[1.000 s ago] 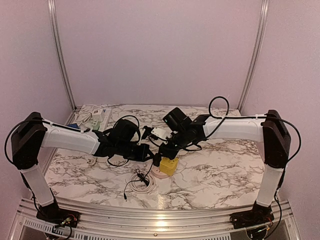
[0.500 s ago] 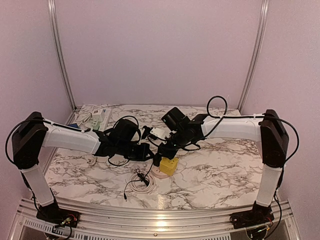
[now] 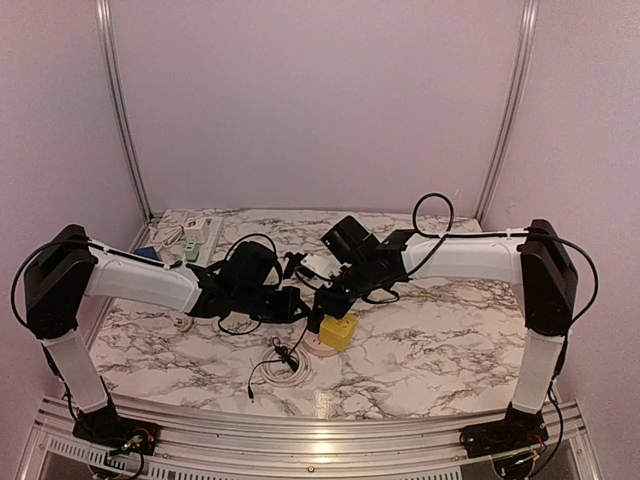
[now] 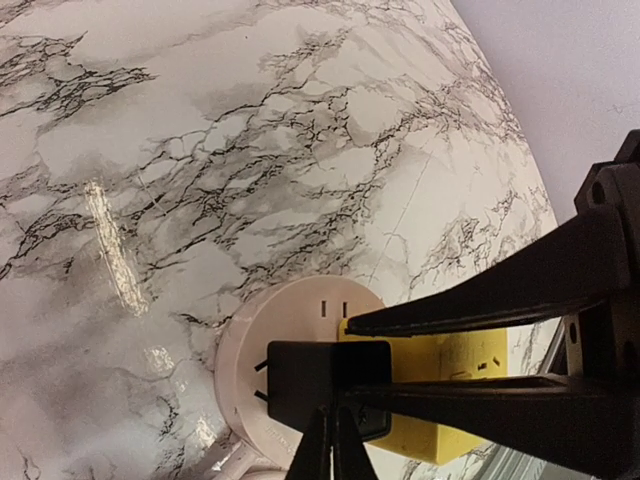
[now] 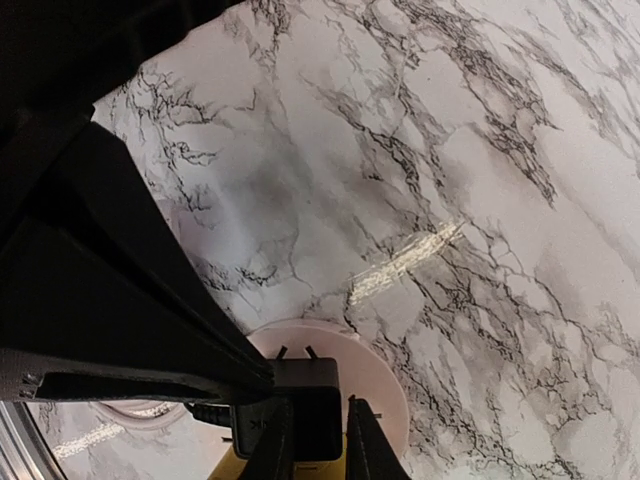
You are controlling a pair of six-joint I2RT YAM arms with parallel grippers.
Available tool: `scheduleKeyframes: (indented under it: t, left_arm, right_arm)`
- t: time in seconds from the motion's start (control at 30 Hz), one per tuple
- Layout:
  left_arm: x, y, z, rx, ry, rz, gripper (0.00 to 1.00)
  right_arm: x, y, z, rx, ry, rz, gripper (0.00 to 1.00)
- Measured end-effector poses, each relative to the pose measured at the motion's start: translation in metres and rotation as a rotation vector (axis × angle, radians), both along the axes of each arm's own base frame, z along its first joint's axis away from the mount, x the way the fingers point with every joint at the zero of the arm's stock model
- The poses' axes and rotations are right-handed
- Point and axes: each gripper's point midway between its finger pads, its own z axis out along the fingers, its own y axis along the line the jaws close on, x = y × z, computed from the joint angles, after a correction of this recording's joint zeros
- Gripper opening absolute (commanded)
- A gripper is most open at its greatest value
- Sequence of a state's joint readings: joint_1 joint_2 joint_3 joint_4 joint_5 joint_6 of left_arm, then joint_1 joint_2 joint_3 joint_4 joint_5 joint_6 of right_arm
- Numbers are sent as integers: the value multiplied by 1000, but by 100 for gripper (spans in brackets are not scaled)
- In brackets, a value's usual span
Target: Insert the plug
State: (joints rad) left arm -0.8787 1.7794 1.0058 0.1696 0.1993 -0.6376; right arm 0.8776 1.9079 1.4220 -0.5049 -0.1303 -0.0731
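Marble table [image 3: 450, 340]: both arms have the upper link upright and the forearm roughly level, reaching inward, so the wrists meet mid-table.
Left arm [image 3: 140, 280] comes in from the left, right arm [image 3: 470, 255] from the right, both wrists pitched down.
Round socket base [image 4: 290, 320] lies flat directly under both sets of jaws.
Yellow block [image 4: 450, 358] is just beside the plug and shows between the right fingers in the left wrist view.
Right gripper [image 5: 315, 440]: jaws clamped on the black plug [image 4: 320, 375], one finger on each side face.
The plug sits between those jaws, over the base, next to open slot pairs. Can't tell if the pins are seated.
Left gripper [image 4: 330, 440]: jaws pressed together with nothing between them, tip at the plug's edge. Contact is unclear.
Loose cables [image 3: 283, 362] lie just on the near side of the left jaws.
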Motion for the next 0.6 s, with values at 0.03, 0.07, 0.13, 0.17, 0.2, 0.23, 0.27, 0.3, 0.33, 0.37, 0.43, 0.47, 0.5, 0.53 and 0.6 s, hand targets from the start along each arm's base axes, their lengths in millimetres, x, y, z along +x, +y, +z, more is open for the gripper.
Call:
scheduleKeyframes:
  t: [0.03,0.07,0.13,0.17,0.2,0.23,0.27,0.3,0.33,0.37,0.43,0.47,0.5,0.53,0.6]
  left_arm:
    - [0,0,0,-1,-2,0,0]
    - [0,-1,0,0,-4,0,0]
    - [-1,-2,1,2,-11,-2,0]
    - [-1,-2,1,4,-15,-2,0]
    - [-1,-2,1,5,-19,-4,0]
    - [-2,-3,1,6,-23,-7,0]
    - [-1,-3,1,7,-25,-6,0]
    - [-1,-3,1,7,-27,-6,0]
    - [-1,-3,0,6,-28,-6,0]
    - [-1,-3,0,5,-29,-5,0]
    - [-1,-3,0,5,-30,-4,0]
    - [-1,-2,0,4,-31,-3,0]
    - [-1,-3,0,4,-33,-5,0]
    - [-2,-3,1,4,-39,-10,0]
    - [-3,-6,1,3,-48,-18,0]
  right_arm:
    - [1,-1,0,-1,-1,-9,18]
    - [1,-2,0,-2,-2,-20,18]
    - [3,-6,0,-9,-9,-43,18]
    - [3,-8,0,-11,-11,-53,18]
    - [4,-10,0,-13,-14,-65,18]
    - [4,-11,0,-14,-15,-75,18]
    - [5,-12,0,-16,-16,-86,18]
    - [6,-12,1,-14,-15,-95,18]
    - [6,-12,1,-13,-13,-102,18]
    - [6,-12,1,-11,-12,-108,18]
    - [7,-12,1,-4,-9,-123,18]
    - [8,-12,2,1,-7,-132,18]
    - [9,-11,3,8,-5,-143,18]
    - [11,-10,4,18,-4,-153,18]
    - [13,-10,4,30,-1,-174,18]
